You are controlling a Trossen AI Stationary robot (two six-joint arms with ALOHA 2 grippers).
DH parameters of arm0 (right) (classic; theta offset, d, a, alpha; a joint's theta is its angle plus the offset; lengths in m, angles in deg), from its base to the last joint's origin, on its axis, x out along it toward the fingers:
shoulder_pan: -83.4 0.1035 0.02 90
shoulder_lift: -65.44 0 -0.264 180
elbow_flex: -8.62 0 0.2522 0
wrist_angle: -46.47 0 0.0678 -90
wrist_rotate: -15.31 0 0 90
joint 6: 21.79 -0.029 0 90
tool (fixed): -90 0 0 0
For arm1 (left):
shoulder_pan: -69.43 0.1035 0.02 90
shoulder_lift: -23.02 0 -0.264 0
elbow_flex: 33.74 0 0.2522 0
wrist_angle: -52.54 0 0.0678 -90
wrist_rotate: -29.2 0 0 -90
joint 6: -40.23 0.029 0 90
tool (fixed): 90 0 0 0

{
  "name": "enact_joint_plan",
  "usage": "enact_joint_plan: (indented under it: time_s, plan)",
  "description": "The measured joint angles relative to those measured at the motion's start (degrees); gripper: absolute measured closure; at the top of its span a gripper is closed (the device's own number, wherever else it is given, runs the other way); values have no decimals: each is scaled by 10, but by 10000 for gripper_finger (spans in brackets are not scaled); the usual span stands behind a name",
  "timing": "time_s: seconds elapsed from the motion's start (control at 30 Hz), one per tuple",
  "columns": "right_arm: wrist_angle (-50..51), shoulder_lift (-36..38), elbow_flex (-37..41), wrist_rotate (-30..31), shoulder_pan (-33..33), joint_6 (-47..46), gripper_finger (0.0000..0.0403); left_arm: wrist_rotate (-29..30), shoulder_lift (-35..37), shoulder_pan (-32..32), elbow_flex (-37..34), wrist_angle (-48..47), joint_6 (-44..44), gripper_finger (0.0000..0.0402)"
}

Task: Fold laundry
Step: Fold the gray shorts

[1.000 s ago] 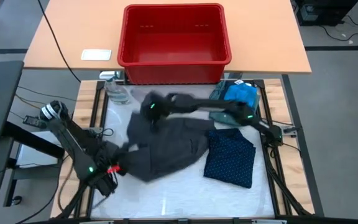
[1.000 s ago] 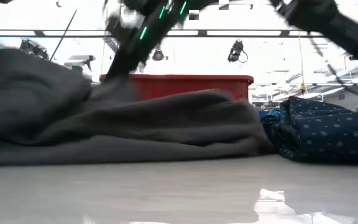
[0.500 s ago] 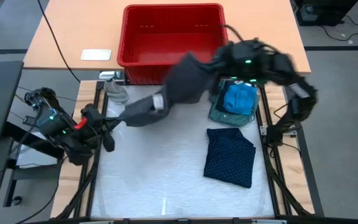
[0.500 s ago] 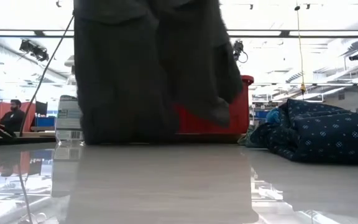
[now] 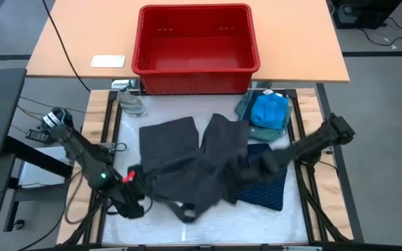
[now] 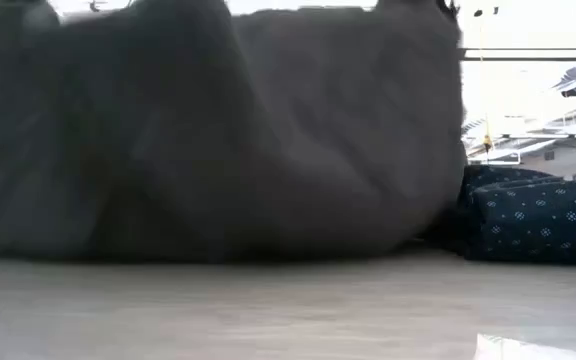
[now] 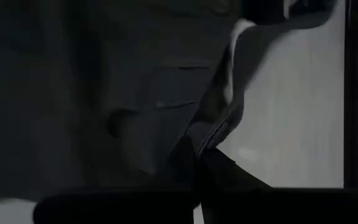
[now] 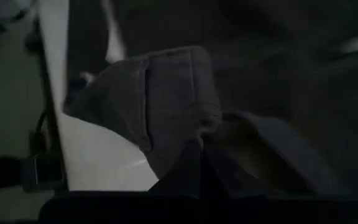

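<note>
The large charcoal-grey garment (image 5: 194, 164) is spread across the middle of the table, with two long lobes (image 5: 169, 136) lying toward the far side. In the low view it (image 6: 218, 130) fills most of the picture. My left gripper (image 5: 135, 199) is shut on its near left part and my right gripper (image 5: 253, 164) on its right part. The navy dotted piece (image 5: 265, 192) lies folded at the right, partly under the charcoal cloth. The bright blue small one (image 5: 269, 108) rests on the grey-green shirt (image 5: 246, 115) at the far right. My left gripper pinches a seamed edge (image 7: 215, 138) of the charcoal garment between its two fingers, slanting down. The cloth runs away from the fingers toward the table's middle. One layer or several, I cannot tell. My right gripper pinches a hemmed corner (image 8: 179, 118) of the same garment between its two fingers, slanting down from the table's right. The corner bunches just beyond the fingers, and the rest of the cloth trails off toward the left gripper.
The red plastic bin (image 5: 197, 42) stands on the wooden desk beyond the table's far edge. A clear water bottle (image 5: 128, 101) lies at the far left corner. Bare white table shows along the near edge (image 5: 208, 223).
The charcoal garment, crumpled on the table a second ago, was swung up toward the bin and has now come down spread out. My right gripper has gone far and right, then back toward the near edge. My left gripper has swung out left and returned to the near left.
</note>
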Motion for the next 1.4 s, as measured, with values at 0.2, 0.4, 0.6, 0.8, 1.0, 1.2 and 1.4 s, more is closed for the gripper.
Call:
enact_joint_plan:
  time_s: [0.2,0.4,0.6,0.8,1.0,1.2,1.4]
  plan:
    - [-282,-41,136,-13,94,-37,398,-94,-38,-40,-64,137,5,397]
    - [-375,-111,161,-205,117,-111,396,-96,-39,-93,-74,144,2,397]
    - [-445,-124,159,-328,100,-149,340,-105,-33,-122,-74,155,-82,348]
    - [-489,-58,159,-403,40,-68,295,-106,-27,-122,-35,165,-190,254]
    - [-466,-38,158,-192,-83,83,304,-59,-27,-122,-14,214,-229,212]
    - [-521,-138,159,-153,-243,90,361,30,-29,-101,-14,214,-335,210]
    - [-570,-218,158,-180,-318,77,391,89,-40,-53,-14,212,-447,210]
